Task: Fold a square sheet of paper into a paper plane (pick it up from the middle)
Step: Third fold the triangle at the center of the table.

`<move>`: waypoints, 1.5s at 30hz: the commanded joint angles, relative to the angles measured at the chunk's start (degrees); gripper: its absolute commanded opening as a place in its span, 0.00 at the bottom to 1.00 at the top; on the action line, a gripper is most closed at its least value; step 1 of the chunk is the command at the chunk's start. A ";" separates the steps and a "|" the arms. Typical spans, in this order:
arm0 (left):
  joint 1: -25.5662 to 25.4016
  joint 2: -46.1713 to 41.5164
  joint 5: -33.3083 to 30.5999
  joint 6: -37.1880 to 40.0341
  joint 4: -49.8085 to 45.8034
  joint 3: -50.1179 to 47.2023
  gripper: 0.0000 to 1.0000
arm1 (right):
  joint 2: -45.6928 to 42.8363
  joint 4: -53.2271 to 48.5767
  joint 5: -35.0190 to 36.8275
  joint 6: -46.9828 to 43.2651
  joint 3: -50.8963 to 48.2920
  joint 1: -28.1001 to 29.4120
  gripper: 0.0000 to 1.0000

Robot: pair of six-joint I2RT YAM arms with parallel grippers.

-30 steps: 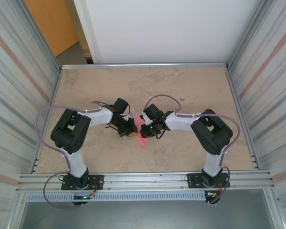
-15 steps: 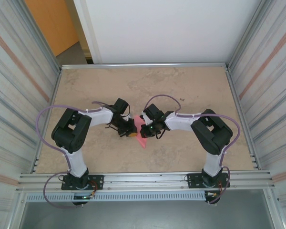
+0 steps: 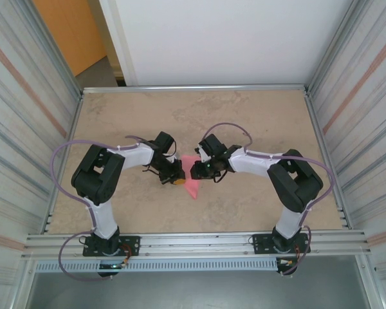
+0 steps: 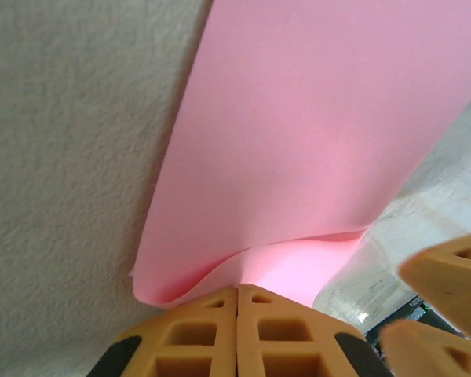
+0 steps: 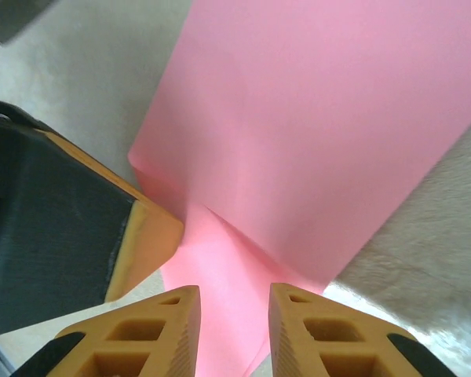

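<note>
The right pincer [image 3: 204, 168] had let go and drawn back, jaws parted. The left pincer [image 4: 237, 292] clenched the half-folded pink sheet [image 4: 314, 133] at mid-desk [image 3: 244, 116], mid-fold. The next crease likely needed a fresh right grip.

Plain pink sheet of paper [image 3: 192, 180], orange-yellow jaws, mottled beige table [image 3: 257, 122], black-and-white arms [image 3: 257, 161].

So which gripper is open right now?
The right gripper: a gap shows between its fingers, above the pink paper. The left gripper is shut, pinching the paper.
</note>
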 commanded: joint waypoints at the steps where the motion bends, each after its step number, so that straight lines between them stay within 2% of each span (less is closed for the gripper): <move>1: -0.23 2.77 -4.60 0.87 -3.17 -0.73 0.08 | -3.49 -1.81 1.33 1.27 0.15 -0.06 0.28; 10: -0.23 2.71 -3.46 0.61 -2.21 -0.61 0.08 | -2.96 0.63 -2.94 -1.61 -1.60 4.46 0.11; 16: -0.29 2.24 -3.10 0.35 -1.67 -1.00 0.07 | -0.26 3.47 -4.33 -0.24 -2.05 6.44 0.04; 25: -0.21 1.11 -2.01 -0.30 -0.51 -1.46 0.05 | 2.41 6.21 -5.67 1.15 -3.21 6.41 0.01; 45: 0.24 1.22 -1.25 -0.72 0.45 -2.39 0.07 | 4.65 6.18 -8.00 1.15 -4.78 6.04 0.02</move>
